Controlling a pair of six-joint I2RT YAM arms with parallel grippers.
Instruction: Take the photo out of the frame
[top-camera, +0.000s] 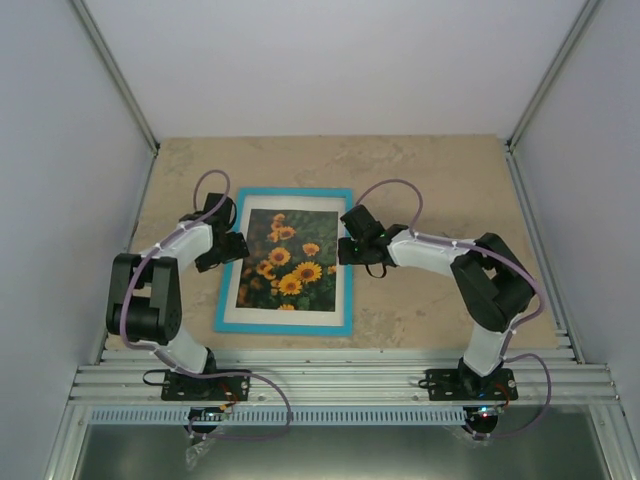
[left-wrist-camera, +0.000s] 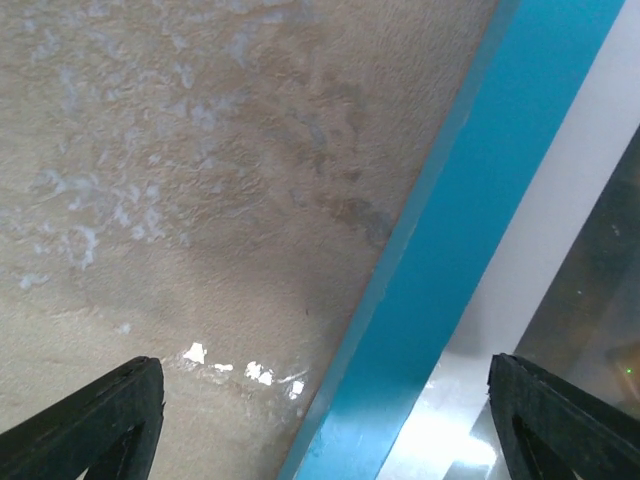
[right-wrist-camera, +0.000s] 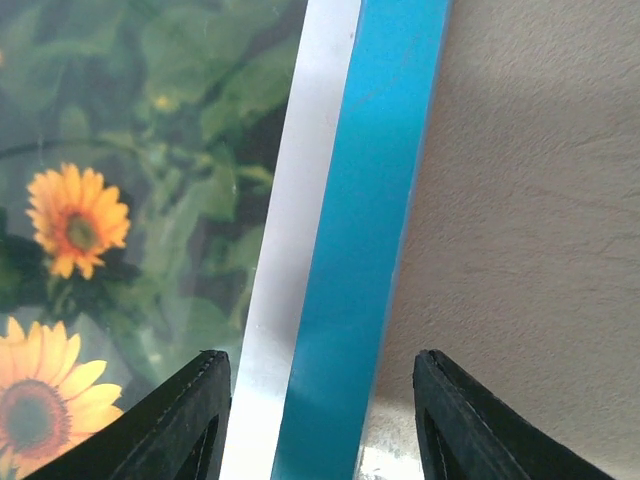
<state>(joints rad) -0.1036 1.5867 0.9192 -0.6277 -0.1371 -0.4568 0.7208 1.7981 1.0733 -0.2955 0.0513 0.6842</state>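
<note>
The frame (top-camera: 285, 329) lies face up on the table, turquoise front showing. The photo (top-camera: 287, 264) of sunflowers sits inside it with a white border around it. My left gripper (top-camera: 232, 250) is open over the frame's left edge; its wrist view shows the turquoise bar (left-wrist-camera: 470, 220) between the open fingers. My right gripper (top-camera: 347, 250) is open over the frame's right edge; its wrist view shows the turquoise bar (right-wrist-camera: 365, 230) and the white border between the fingers (right-wrist-camera: 190, 420). Neither gripper holds anything.
The beige stone-look table (top-camera: 440, 180) surrounds the frame. White walls with metal posts enclose three sides. A slotted metal rail (top-camera: 330, 380) with the arm bases runs along the near edge.
</note>
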